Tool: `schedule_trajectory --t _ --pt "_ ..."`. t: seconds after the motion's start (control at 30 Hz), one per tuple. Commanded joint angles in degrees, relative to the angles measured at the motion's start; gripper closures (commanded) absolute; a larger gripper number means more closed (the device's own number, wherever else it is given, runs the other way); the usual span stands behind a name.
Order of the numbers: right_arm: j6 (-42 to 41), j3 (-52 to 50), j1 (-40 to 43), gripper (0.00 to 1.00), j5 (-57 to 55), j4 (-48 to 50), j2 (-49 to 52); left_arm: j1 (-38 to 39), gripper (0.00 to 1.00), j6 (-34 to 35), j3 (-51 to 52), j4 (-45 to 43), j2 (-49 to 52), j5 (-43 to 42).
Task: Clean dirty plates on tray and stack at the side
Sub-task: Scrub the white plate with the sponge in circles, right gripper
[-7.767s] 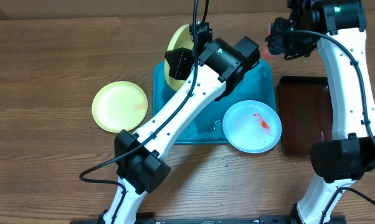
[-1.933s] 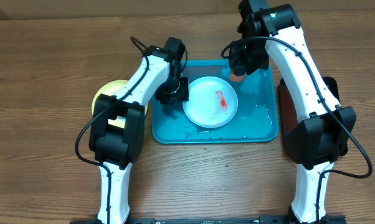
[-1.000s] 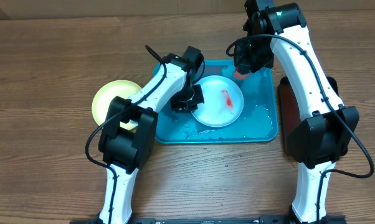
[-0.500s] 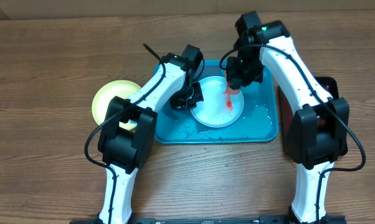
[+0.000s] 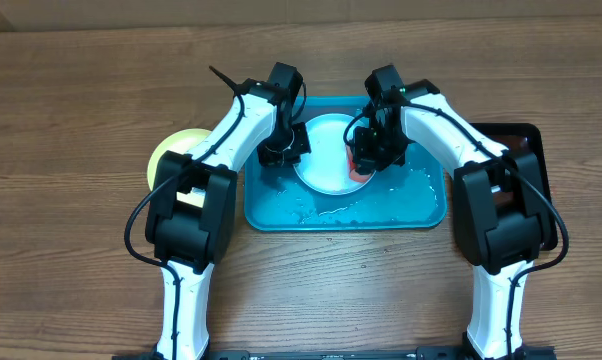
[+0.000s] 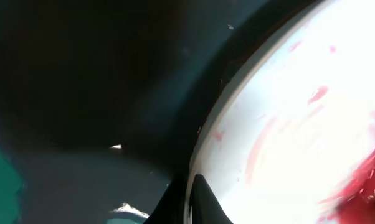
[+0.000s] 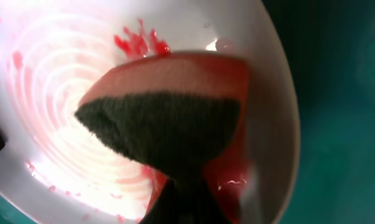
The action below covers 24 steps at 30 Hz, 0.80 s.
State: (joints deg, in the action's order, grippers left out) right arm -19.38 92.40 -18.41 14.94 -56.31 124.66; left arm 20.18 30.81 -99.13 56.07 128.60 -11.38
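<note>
A white plate smeared with red sauce lies in the turquoise tray. My left gripper is shut on the plate's left rim; in the left wrist view the rim runs between the dark fingertips. My right gripper is shut on a pink sponge with a dark scouring face, and presses it onto the plate's right side. Red smears ring the sponge. A yellow-green plate rests on the table left of the tray, partly under my left arm.
A dark brown-black tray lies right of the turquoise tray, partly behind my right arm. Water streaks sit on the tray floor in front of the plate. Teal tray floor shows right of the plate.
My right gripper has come down from the tray's far edge and set the sponge on the plate, covering the red smear. The left gripper and the plate have shifted slightly left.
</note>
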Motion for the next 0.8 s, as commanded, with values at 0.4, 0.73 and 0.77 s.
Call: schedule_trajectory --t 0.4,0.73,0.77 --pt "-3.4 -2.5 -5.2 0.96 6.2 10.2 -0.2 -0.3 0.96 -9.0 0.5 1.0 1.0 -5.7" --pt "-5.9 -2.0 -1.9 0.96 -6.8 8.9 -0.2 -0.3 0.96 -9.0 0.5 1.3 1.0 -5.6" --pt "-5.9 -1.5 -1.3 0.96 -7.5 8.1 -0.2 -0.3 0.96 -9.0 0.5 1.3 1.0 -5.6"
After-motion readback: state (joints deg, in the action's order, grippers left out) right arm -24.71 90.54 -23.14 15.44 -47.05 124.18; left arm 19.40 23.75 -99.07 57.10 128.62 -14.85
